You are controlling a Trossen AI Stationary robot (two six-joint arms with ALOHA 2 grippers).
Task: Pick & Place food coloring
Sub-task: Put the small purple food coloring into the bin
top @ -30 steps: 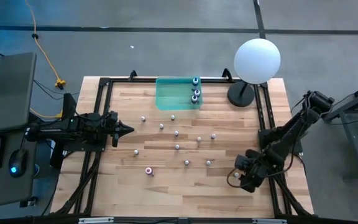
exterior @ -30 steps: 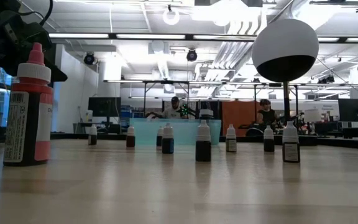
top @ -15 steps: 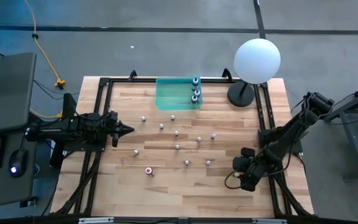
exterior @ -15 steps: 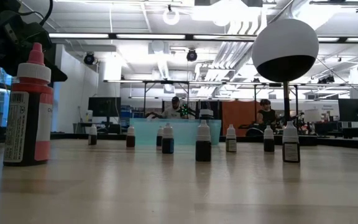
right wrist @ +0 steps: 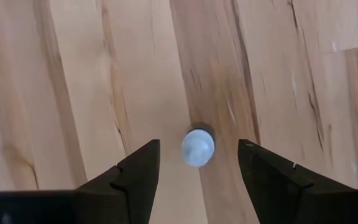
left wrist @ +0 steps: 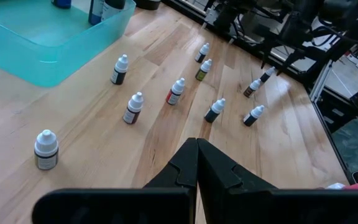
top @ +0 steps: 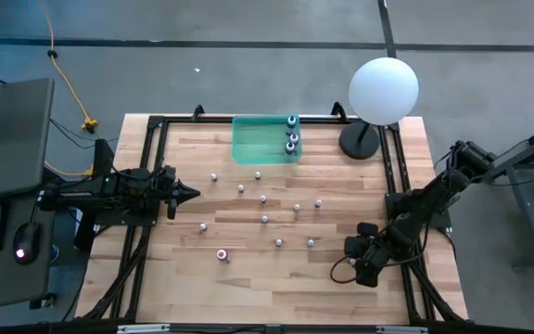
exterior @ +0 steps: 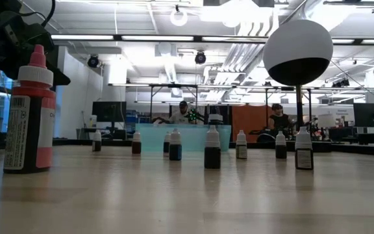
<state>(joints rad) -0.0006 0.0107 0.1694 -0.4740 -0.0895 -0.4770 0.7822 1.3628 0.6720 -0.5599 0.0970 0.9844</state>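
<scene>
Several tiny food coloring bottles with whitish caps stand upright on the wooden table (top: 248,278), among them a pink-capped one (top: 222,254), which looms large in the low view (exterior: 31,110). Three more stand in the green tray (top: 258,141). My right gripper (top: 350,263) is at the near right of the table, pointing down and open. In the right wrist view its fingers (right wrist: 138,171) stand on either side of one bottle's white cap (right wrist: 197,147) without touching it. My left gripper (top: 189,193) waits shut at the table's left, pointing at the bottles (left wrist: 194,149).
A white globe lamp (top: 384,90) on a dark base stands at the far right corner. A black frame (top: 395,186) runs along the table's edges. Bare wood lies along the near edge. People sit in the room beyond the table (exterior: 183,114).
My right gripper has edged toward the table's left and rolled a little about its own axis, staying open. The bottles and my left arm have kept still.
</scene>
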